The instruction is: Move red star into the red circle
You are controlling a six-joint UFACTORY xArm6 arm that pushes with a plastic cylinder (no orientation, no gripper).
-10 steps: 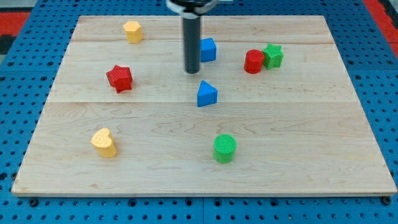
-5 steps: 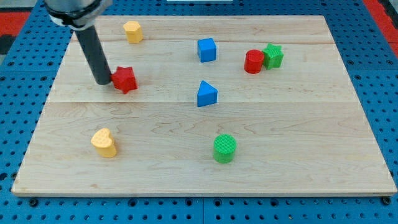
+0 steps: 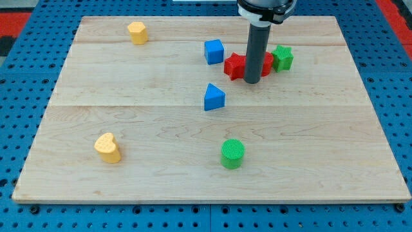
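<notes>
The red star [image 3: 235, 65] lies right of the blue cube [image 3: 214, 51], in the upper middle of the wooden board [image 3: 129, 174]. My rod stands just right of the star, and my tip [image 3: 252, 81] touches the board at the star's lower right. The red circle [image 3: 267, 62] is mostly hidden behind the rod; only its right part shows, against the green star [image 3: 282, 58]. The red star looks to be touching or nearly touching the red circle, with the rod covering the join.
A blue triangle [image 3: 214, 97] lies below the red star. A green cylinder [image 3: 232, 153] is lower down. A yellow heart [image 3: 107, 147] sits at lower left, and a yellow block [image 3: 137, 32] at the top left.
The red star has been pushed from the board's left side far to the right, up to the red circle. My rod moved right with it.
</notes>
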